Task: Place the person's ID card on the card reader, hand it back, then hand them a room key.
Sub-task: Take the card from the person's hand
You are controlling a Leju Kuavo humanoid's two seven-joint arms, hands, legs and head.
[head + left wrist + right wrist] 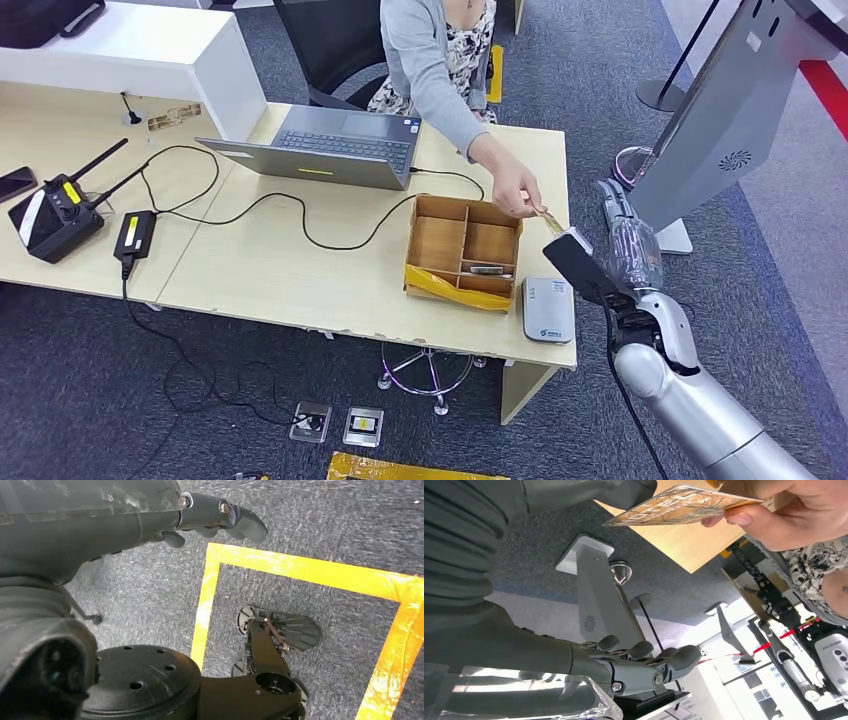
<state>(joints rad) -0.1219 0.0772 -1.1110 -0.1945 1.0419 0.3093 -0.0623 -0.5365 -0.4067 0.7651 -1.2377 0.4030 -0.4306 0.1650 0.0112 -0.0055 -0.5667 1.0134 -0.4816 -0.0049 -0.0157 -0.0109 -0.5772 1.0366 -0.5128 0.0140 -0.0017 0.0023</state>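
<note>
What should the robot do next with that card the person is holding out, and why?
Probably close the right robot hand on the card. The person's hand holds it out beside the open fingers, and nothing is gripped yet. The card reader waits on the table.

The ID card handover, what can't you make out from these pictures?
- ID card: its printing is blurred in the right wrist view and too small in the head view.
- Right hand: whether its thumb touches the card, cut off by the picture's edge.
- Wooden organizer: the small item in one compartment, too small to name.
</note>
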